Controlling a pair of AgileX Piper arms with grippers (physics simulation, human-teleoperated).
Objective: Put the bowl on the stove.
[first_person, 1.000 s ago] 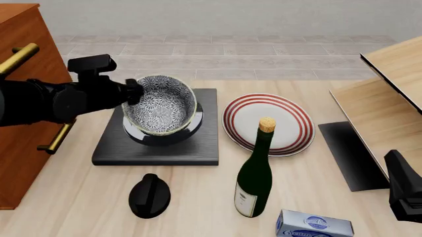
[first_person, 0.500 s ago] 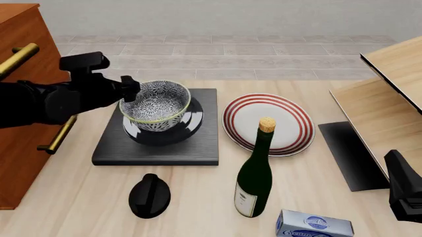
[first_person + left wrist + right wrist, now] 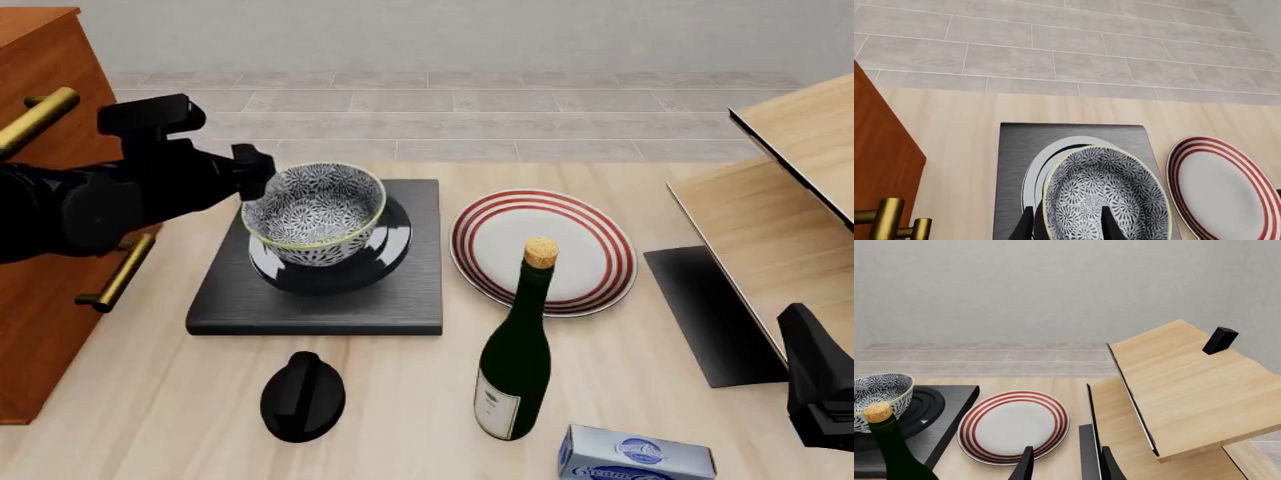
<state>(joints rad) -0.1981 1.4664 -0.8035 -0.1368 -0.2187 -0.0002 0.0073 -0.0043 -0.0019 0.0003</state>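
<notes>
Your left end effector (image 3: pixel 1067 225) has its two fingers spread apart, one on each side of the bowl's near rim; in the left wrist view the yellow-green rim passes between them, and you cannot tell from these pictures whether either finger touches the bowl. In the front view the left end effector (image 3: pixel 254 172) sits just at the bowl's left edge, with the dark arm reaching in from the left past the wooden cabinet (image 3: pixel 40 210).

The bowl (image 3: pixel 315 213) stands upright on the round burner of the stove (image 3: pixel 320 290), roughly centred on the rings, with the black slab showing on all sides of it.

Your right end effector (image 3: pixel 1062 464) is apart as well, its fingertips holding nothing, hanging over the desk (image 3: pixel 1061 460) near the edge of the red-ringed plate (image 3: pixel 1014 425) and the thin dark panel (image 3: pixel 707 310). In the front view only a dark piece of that arm shows at the lower right corner.

The green bottle (image 3: pixel 518 350) with its cork stands in front of the plate; its pale label is too small to read. The blue-and-white box (image 3: pixel 635 456) at the bottom edge carries printed writing, but it is blurred and you cannot make it out. A black knob-like object (image 3: pixel 303 396) lies in front of the stove.
</notes>
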